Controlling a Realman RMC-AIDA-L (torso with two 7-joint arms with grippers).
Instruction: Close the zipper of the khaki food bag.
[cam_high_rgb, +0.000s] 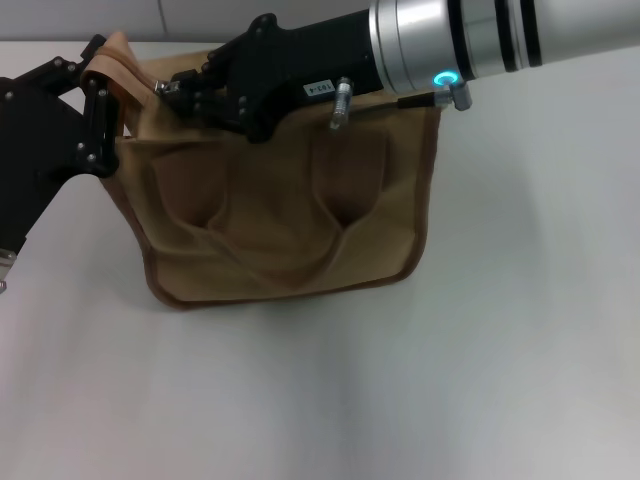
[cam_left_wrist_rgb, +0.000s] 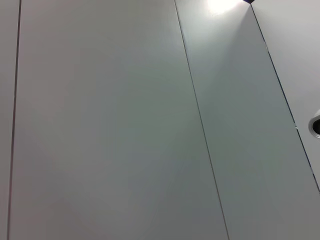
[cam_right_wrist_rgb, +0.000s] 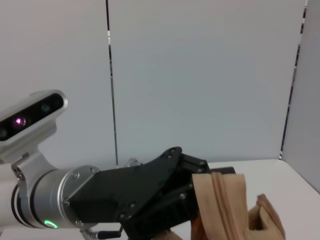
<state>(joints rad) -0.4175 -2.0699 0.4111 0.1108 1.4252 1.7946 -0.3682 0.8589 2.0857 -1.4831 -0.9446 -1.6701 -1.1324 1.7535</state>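
Note:
The khaki food bag (cam_high_rgb: 290, 220) stands upright on the white table, with its front pocket facing me. My left gripper (cam_high_rgb: 100, 85) is at the bag's top left corner, shut on the tan fabric end of the top seam. The right wrist view shows this grip (cam_right_wrist_rgb: 192, 195), with the zipper (cam_right_wrist_rgb: 220, 205) running down the held strip. My right gripper (cam_high_rgb: 172, 90) reaches across the bag's top from the right. Its fingers are pinched together on a small silver pull tab (cam_high_rgb: 160, 88) near the left end. The arm hides the rest of the zip line.
The white table (cam_high_rgb: 520, 330) spreads around the bag. The left wrist view shows only pale wall panels (cam_left_wrist_rgb: 100, 125). A silver knob (cam_high_rgb: 340, 105) on my right arm hangs just above the bag's top edge.

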